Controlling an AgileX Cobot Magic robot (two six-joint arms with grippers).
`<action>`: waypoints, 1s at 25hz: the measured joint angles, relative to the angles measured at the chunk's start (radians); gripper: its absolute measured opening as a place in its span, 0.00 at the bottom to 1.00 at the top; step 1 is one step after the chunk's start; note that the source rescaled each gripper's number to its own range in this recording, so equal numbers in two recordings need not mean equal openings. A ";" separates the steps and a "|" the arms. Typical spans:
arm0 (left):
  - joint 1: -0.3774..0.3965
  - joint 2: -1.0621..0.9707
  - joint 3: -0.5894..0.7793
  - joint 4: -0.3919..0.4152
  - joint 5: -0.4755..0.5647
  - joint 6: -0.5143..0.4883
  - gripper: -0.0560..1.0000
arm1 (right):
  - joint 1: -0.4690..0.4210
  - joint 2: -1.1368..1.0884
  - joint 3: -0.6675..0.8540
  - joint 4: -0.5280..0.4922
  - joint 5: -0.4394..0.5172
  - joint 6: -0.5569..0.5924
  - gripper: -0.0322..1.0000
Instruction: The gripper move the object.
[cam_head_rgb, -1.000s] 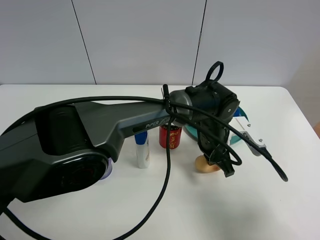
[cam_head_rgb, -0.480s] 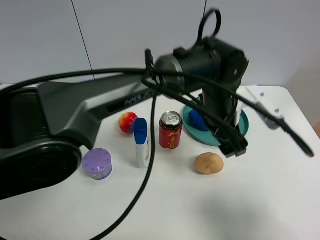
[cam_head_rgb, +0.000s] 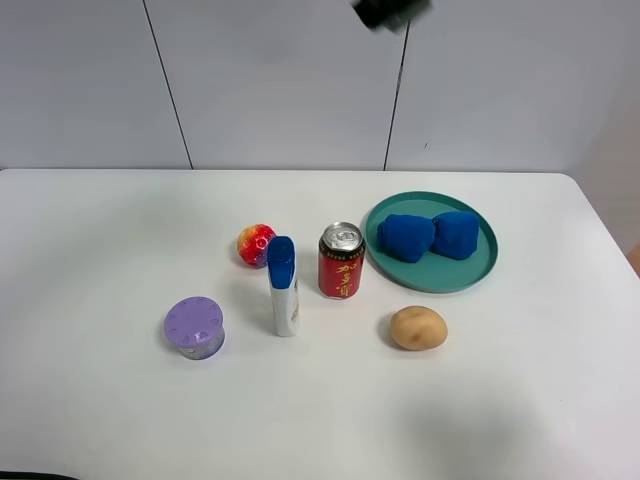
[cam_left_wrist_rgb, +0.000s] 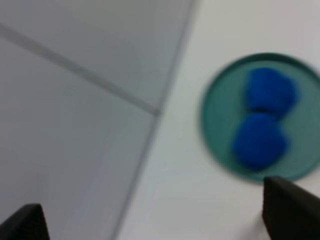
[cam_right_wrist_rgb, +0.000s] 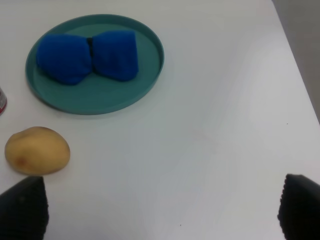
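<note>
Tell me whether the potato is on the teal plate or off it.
Off it. The potato lies on the white table, clear of the teal plate rim; only two blue lumps sit on the plate.

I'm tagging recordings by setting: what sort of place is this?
Probably a lab test bench: a white table against panelled walls, set with unrelated props like a potato, red can and teal plate.

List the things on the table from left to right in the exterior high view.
purple tub → red-yellow ball → blue-capped white bottle → red can → potato. The teal plate spans the potato's stretch, so it is left out.
</note>
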 joint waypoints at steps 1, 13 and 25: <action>0.034 -0.025 0.000 0.015 0.000 -0.002 0.85 | 0.000 0.000 0.000 0.000 0.000 0.000 1.00; 0.670 -0.325 0.082 -0.297 0.005 0.104 0.85 | 0.000 0.000 0.000 0.000 0.000 0.000 1.00; 0.847 -0.942 0.769 -0.341 0.008 0.120 0.85 | 0.000 0.000 0.000 0.000 0.000 0.000 1.00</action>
